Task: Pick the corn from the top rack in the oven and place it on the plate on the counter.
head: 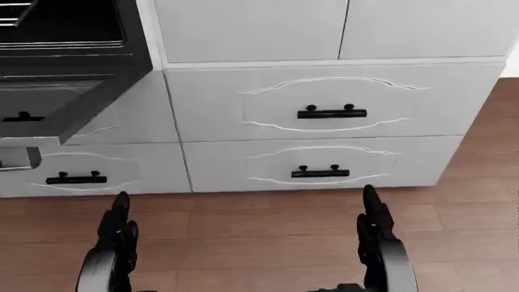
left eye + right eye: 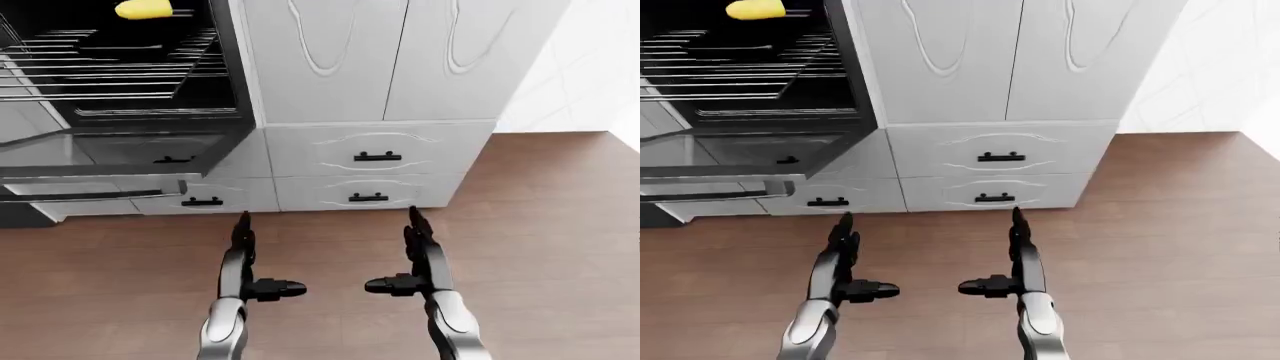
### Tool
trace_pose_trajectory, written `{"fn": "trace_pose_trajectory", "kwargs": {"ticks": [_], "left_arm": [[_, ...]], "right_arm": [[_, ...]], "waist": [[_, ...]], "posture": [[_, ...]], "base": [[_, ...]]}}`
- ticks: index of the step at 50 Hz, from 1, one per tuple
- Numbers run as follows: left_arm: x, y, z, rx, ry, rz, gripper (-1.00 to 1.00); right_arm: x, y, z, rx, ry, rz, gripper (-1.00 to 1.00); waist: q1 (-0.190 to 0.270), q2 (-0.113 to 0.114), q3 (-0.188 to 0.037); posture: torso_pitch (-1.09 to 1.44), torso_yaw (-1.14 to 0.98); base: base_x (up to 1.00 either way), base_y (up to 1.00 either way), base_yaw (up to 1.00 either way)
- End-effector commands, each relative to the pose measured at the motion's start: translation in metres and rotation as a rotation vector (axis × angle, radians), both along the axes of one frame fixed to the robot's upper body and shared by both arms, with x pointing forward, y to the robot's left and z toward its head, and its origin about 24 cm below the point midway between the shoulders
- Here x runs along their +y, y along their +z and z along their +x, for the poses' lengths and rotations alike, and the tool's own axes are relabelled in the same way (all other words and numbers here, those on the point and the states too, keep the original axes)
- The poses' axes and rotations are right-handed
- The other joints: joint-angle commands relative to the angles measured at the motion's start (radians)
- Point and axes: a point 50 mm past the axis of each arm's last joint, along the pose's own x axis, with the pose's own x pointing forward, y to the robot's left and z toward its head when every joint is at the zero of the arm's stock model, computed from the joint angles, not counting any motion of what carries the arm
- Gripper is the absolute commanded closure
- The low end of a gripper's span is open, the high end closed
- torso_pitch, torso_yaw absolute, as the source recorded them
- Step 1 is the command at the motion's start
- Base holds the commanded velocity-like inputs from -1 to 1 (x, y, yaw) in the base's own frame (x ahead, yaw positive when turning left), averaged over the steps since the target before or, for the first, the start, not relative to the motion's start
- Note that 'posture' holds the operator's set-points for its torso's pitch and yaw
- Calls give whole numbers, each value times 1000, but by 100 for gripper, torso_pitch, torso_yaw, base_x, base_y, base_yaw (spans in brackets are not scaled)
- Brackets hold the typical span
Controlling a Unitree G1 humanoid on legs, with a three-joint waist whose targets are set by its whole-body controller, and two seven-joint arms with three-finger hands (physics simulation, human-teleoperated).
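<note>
A yellow corn cob [image 2: 146, 9] lies on the top rack [image 2: 110, 45] of the open oven, at the top left of the left-eye view; it also shows in the right-eye view [image 2: 756, 9]. My left hand [image 2: 250, 259] and right hand [image 2: 405, 255] hang open and empty low in the view, above the wooden floor, far below and to the right of the corn. No plate or counter top shows in any view.
The oven door [image 2: 100, 154] hangs open at the left, its handle [image 2: 95, 193] toward me. White cabinet doors [image 2: 400, 52] and drawers with black handles [image 2: 377, 157] fill the middle. Brown wood floor [image 2: 560, 247] lies below and to the right.
</note>
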Motion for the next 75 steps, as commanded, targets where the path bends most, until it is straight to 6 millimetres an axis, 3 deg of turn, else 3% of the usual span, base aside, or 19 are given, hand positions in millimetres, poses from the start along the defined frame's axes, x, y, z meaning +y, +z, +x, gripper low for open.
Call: {"fn": "trace_pose_trajectory", "kwargs": {"ticks": [1, 3, 5, 7, 22, 25, 31, 35, 40, 44, 46, 54, 58, 60, 67, 70, 72, 73, 75], "left_arm": [[-1, 40, 10, -162, -18, 5, -100], [0, 42, 12, -162, -8, 3, -100], [1, 46, 13, -161, -7, 9, -100], [1, 52, 12, -163, -5, 11, -100], [-1, 138, 27, -263, -23, 26, -100], [-1, 153, 28, -282, -26, 28, -100], [-1, 172, 27, -306, -29, 27, -100], [-1, 180, 26, -313, -33, 21, -100], [-3, 189, 23, -321, -50, 9, -100], [-4, 191, 25, -322, -61, 11, -100], [-4, 192, 24, -323, -61, 13, -100], [-7, 197, 20, -320, -75, -15, -100], [-8, 197, 20, -322, -77, -16, -100], [-7, 199, 20, -323, -73, -18, -100], [-6, 202, 19, -331, -69, -12, -100], [-5, 202, 18, -333, -65, -12, -100], [-5, 201, 19, -333, -64, -11, -100], [-4, 201, 19, -333, -62, -11, -100], [-4, 202, 17, -335, -59, -11, -100]], "right_arm": [[5, 32, 10, -160, 11, -3, -100], [8, 35, 10, -159, 25, 0, -100], [9, 35, 10, -160, 33, 6, -100], [7, 37, 8, -163, 30, 5, -100], [-16, 133, 17, -283, 10, -59, -100], [-18, 146, 18, -313, 21, -71, -100], [-17, 165, 16, -357, 43, -95, -100], [-14, 179, 15, -383, 58, -114, -100], [-14, 192, 13, -408, 67, -119, -100], [-14, 201, 10, -430, 83, -119, -100], [-12, 206, 9, -443, 93, -116, -100], [-14, 208, 6, -459, 90, -129, -100], [-13, 213, 3, -480, 94, -145, -100], [-14, 218, 1, -499, 90, -156, -100], [-6, 233, -5, -564, 134, -172, -100], [-7, 234, -6, -568, 138, -167, -100], [-8, 237, -7, -573, 136, -174, -100], [-11, 238, -7, -576, 129, -167, -100], [-9, 238, -7, -578, 133, -167, -100]], "waist": [[-2, -8, -1], [7, 0, -63], [5, -7, -18], [6, -6, -69], [10, -3, -120], [7, 0, -41], [9, -46, -31], [6, -38, -45], [-7, 1, -43], [-11, 83, -72], [-5, 77, -33], [35, 19, -52], [33, -72, -81], [33, -58, -25], [25, -48, -41], [31, 13, -29], [54, 107, -54], [51, 49, -40], [72, 52, -60]], "posture": [[0, 0], [0, 0], [0, 0], [0, 0], [0, 0], [0, 0], [0, 0], [0, 0], [0, 0], [0, 0], [0, 0], [0, 0], [0, 0], [0, 0], [0, 0], [0, 0], [0, 0], [0, 0], [0, 0]], "base": [[0, 0, 0], [0, 0, 0], [0, 0, 0], [0, 0, 0], [2, 0, 0], [42, 0, 0], [51, 0, 0], [54, 0, 0], [57, 0, 0], [56, 0, 0], [57, 0, 0], [57, 0, 0], [57, 0, 0], [57, 0, 0], [21, 0, 10], [0, 0, 100], [0, 0, 100], [0, 0, 100], [0, 0, 100]]}}
